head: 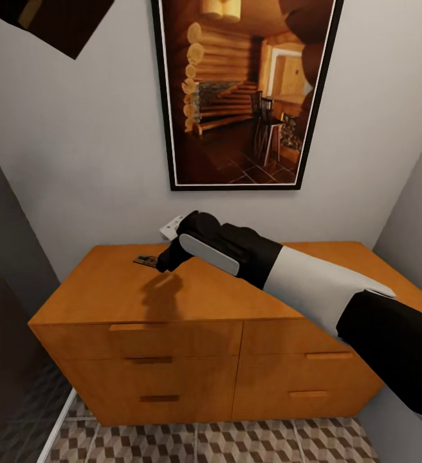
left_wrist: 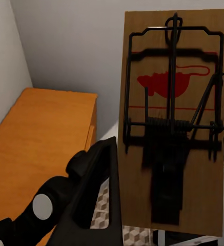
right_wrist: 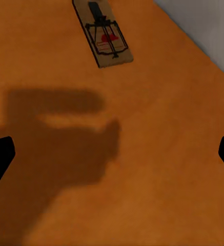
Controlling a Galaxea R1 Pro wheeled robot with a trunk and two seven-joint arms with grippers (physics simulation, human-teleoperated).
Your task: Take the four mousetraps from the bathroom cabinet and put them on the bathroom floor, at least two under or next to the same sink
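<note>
The right fingers stand wide apart and empty above the flat top of the orange-brown cabinet, their shadow on the wood beneath them, and a mousetrap lies flat on that top just ahead of them, near the back wall. In the left wrist view a dark left finger presses the edge of a second mousetrap, gripped upright and close to the camera with its wire bar, spring and red spot facing out. Behind the cabinet hangs a framed picture on the pale wall, and the cube-patterned bathroom floor shows at the cabinet's foot.
</note>
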